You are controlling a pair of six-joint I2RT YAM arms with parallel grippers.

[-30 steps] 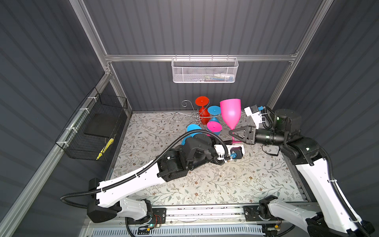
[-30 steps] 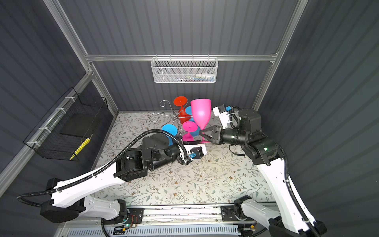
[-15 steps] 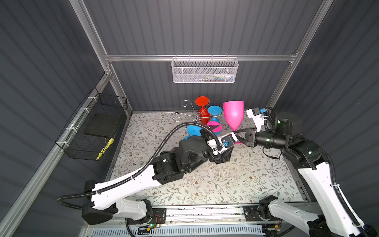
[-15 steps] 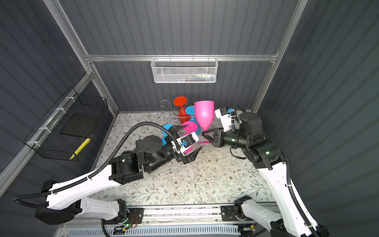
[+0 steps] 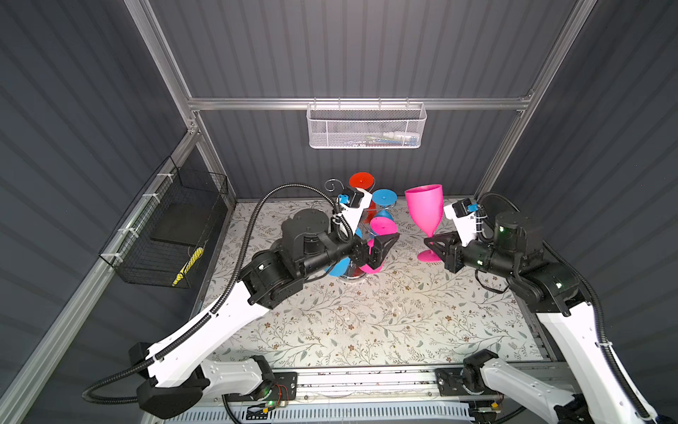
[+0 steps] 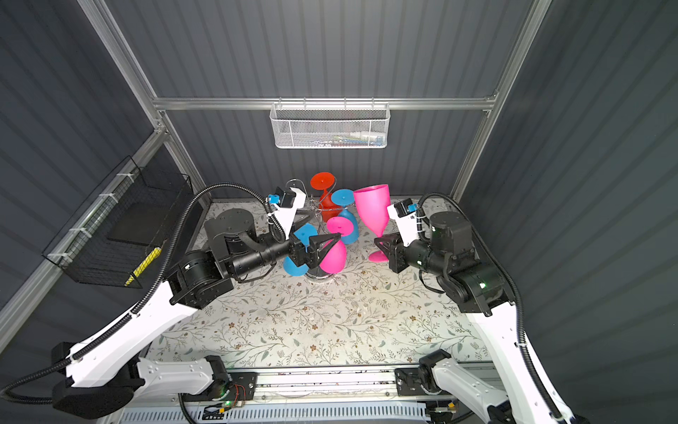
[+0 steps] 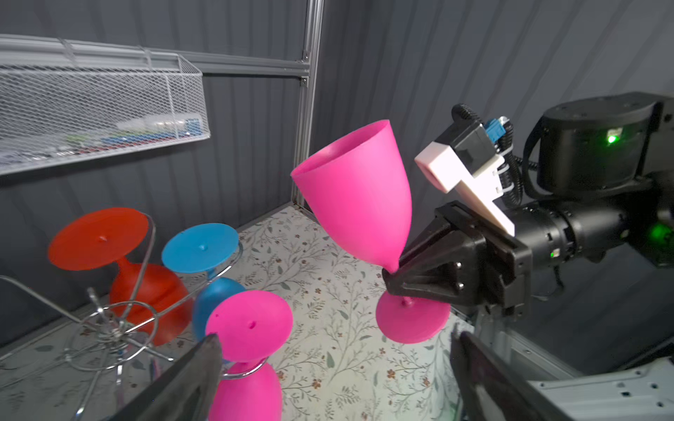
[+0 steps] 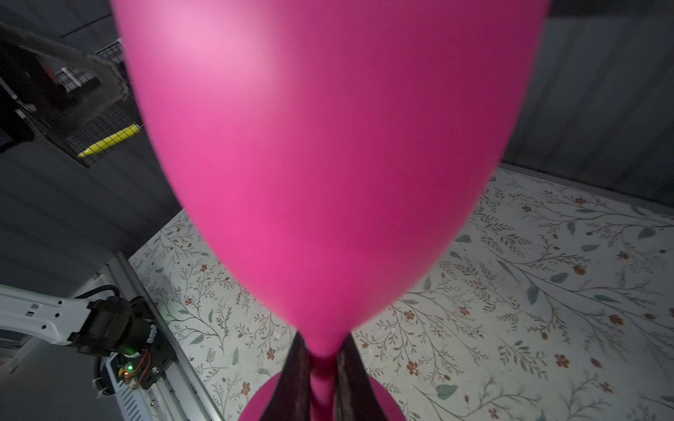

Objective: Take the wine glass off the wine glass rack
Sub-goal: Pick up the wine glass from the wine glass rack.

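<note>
A pink wine glass [image 5: 425, 209] [image 6: 372, 209] [image 7: 357, 204] [image 8: 321, 145] stands upright in the air, right of the wine glass rack [image 5: 332, 183] [image 6: 319, 275] [image 7: 109, 333] and clear of it. My right gripper [image 5: 429, 242] [image 6: 379, 242] [image 7: 392, 277] [image 8: 321, 361] is shut on its stem, just below the bowl. My left gripper [image 5: 381, 251] [image 6: 326, 249] [image 7: 335, 337] is open and empty, at the rack's right side beside a hanging pink glass [image 5: 381, 225] [image 7: 250, 330].
A red glass [image 5: 361, 181] and two blue glasses [image 5: 384, 196] [image 5: 339, 266] hang upside down on the rack. A white mesh basket [image 5: 367, 128] hangs on the back wall. A black wire basket [image 5: 165, 227] hangs on the left wall.
My left gripper, shut by the held glass's foot a second ago, has opened and drawn back toward the rack. The right gripper has carried the glass slightly to the right.
</note>
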